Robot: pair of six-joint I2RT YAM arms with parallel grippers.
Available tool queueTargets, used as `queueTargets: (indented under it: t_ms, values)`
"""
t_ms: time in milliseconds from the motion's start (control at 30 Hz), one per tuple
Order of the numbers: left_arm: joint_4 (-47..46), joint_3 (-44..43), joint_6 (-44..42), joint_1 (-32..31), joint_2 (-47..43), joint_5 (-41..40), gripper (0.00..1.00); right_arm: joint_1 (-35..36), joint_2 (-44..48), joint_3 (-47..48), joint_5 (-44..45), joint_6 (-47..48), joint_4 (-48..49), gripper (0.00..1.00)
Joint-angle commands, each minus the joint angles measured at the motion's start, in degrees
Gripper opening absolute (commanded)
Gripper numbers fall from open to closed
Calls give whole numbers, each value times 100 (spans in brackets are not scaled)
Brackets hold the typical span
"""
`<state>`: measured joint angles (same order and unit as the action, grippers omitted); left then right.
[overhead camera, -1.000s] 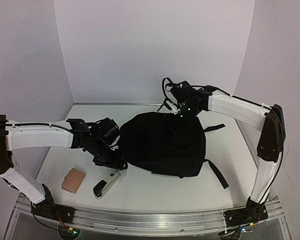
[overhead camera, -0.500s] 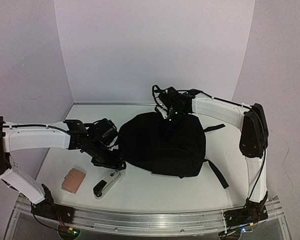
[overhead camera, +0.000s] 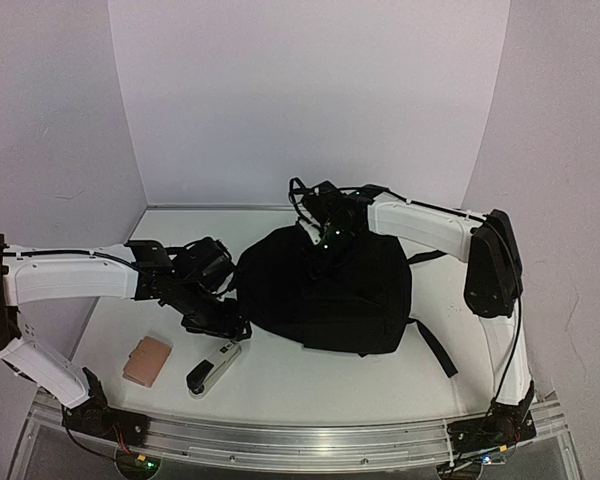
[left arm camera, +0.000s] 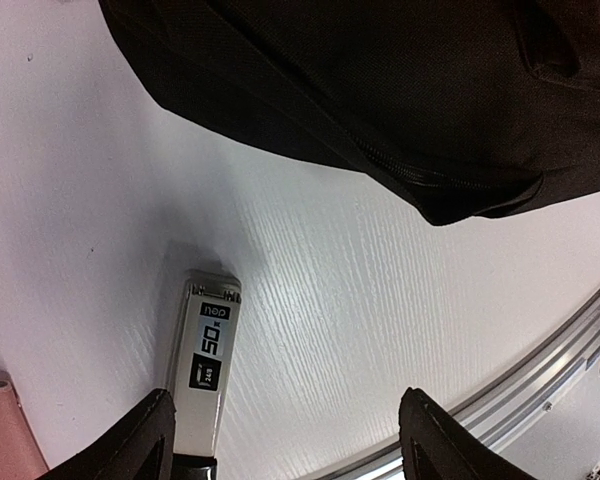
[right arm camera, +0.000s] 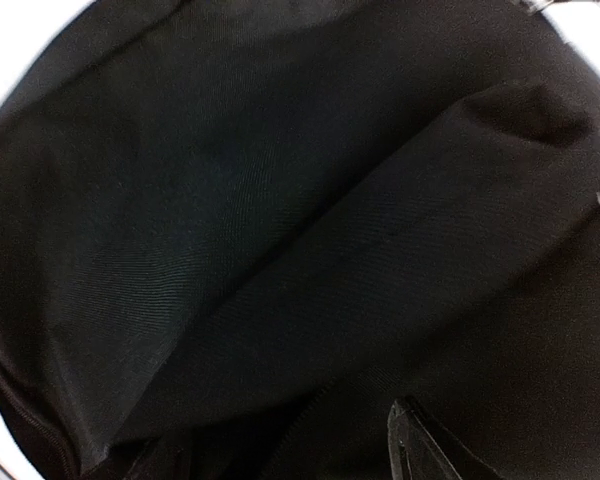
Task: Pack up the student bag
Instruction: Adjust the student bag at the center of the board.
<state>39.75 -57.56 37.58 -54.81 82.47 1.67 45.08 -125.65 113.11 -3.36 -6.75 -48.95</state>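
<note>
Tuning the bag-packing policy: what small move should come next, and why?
Probably lower the right gripper and pinch the bag's top fabric to start opening it. Its jaws are open just above black cloth, no opening shows in any view, and the white item and pink case lie outside by the open left gripper.

The left arm (overhead camera: 70, 278) and right arm (overhead camera: 420, 222) are white with black joints. Thin black cables (overhead camera: 302, 190) curl by the right wrist. The fingers (left arm camera: 140, 440) are black
</note>
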Motion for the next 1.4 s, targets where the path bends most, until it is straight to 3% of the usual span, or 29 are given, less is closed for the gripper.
queueTargets:
  t_ms: [0, 333, 533, 700, 800, 933, 1000, 1267, 1367]
  values:
    - [-121, 33, 71, -21, -222, -91, 77, 70, -135, -170, 149, -52, -50, 63]
    - [-134, 78, 88, -20, -254, -112, 77, -252, 1079, -1630, 979, 538, -111, 24]
    - [-237, -50, -35, -21, 34, -95, 77, -714, 1819, -1981, 1294, 622, -124, 10]
    - [-266, -133, -110, -18, 173, -107, 77, -1013, 2060, -1927, 1526, 806, -107, 10]
    - [-248, -153, -109, -19, 215, -106, 77, -1120, 2057, -1879, 1549, 852, -103, 16]
    - [-249, -117, -87, -17, 176, -89, 77, -1119, 1865, -1828, 1387, 938, -106, 38]
    - [-260, -88, -77, -21, 141, -78, 77, -1115, 1705, -1792, 1370, 999, -106, 43]
    - [-205, 3, -16, -20, -44, -89, 77, -1120, 1181, -1350, 1837, 1298, -189, 45]
    - [-101, 102, 75, -21, -143, -112, 77, -1121, 1139, -1126, 2001, 1403, -306, 41]
